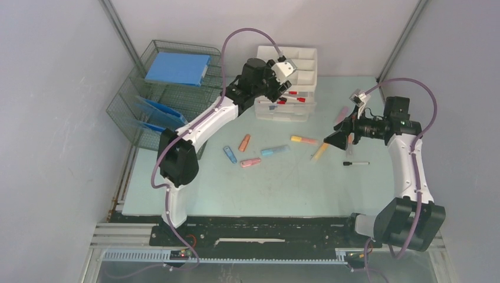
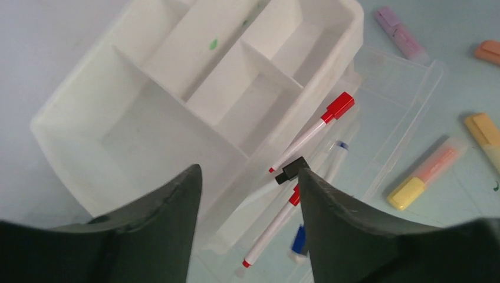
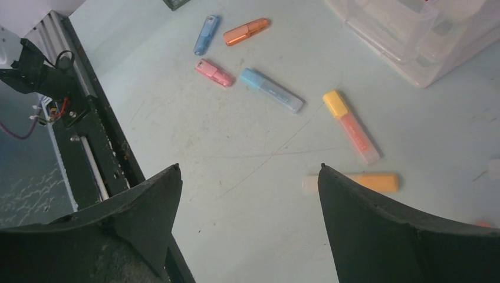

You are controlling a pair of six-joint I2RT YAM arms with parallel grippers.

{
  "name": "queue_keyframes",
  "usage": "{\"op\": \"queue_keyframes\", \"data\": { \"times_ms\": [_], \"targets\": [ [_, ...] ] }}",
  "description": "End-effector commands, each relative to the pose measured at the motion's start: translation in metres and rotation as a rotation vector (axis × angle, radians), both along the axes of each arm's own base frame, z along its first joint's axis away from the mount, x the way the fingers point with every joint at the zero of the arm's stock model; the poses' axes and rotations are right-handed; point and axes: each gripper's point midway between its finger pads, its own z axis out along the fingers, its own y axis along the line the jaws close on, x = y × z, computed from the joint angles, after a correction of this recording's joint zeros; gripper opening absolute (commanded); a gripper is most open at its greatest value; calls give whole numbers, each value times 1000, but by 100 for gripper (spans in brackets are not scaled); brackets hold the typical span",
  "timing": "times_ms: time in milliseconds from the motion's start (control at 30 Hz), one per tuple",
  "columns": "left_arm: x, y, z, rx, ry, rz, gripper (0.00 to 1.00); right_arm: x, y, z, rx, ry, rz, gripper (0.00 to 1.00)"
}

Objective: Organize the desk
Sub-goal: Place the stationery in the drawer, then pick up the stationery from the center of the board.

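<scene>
While both my arms reach out over the pale green table (image 1: 283,188), the top view puts my left end effector (image 1: 282,88) at the far side. It hangs where a white compartment organizer (image 1: 295,62) meets a clear plastic box (image 1: 286,109). My right end effector (image 1: 334,140) hovers over the table's right half, just beside an amber highlighter (image 1: 320,152), with a black marker (image 1: 356,163) nearby. A wire basket stack (image 1: 147,112) topped by a blue folder (image 1: 177,68) stands at the far left.

Through my left wrist camera, my fingers (image 2: 177,224) stand apart with nothing between them. Below them, a red-capped pen (image 2: 312,132) lies in the clear box against the organizer's wall. A black-capped piece (image 2: 292,171) shows at one fingertip; I cannot tell whether they touch.

Through my right wrist camera, that end effector is spread wide and holds nothing. Beyond it a blue highlighter (image 3: 206,34), an orange highlighter (image 3: 246,31), a pink highlighter (image 3: 213,72) and a light-blue highlighter (image 3: 271,89) lie scattered on the table.
</scene>
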Motion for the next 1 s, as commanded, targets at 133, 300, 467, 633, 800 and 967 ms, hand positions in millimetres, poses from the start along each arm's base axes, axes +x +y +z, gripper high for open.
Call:
{"op": "queue_keyframes", "data": {
  "times_ms": [133, 300, 467, 633, 800, 967],
  "targets": [
    [-36, 3, 85, -248, -62, -17, 80, 12, -22, -4, -132, -52, -99, 90],
    [-84, 3, 98, -563, -67, -146, 100, 21, -48, -26, -281, -21, -182, 89],
    [-99, -9, 94, -725, 5, -275, 100, 29, -74, -55, -412, 54, -254, 86],
    [-105, -17, 84, -764, 49, -339, 100, 27, -99, -88, -541, 147, -288, 84],
    [-120, -9, 74, -773, 27, -361, 100, 6, -113, -120, -679, 102, -149, 86],
    [-127, -10, 53, -716, 0, -367, 100, -13, -135, -159, -891, 73, 16, 90]
  ]
}}
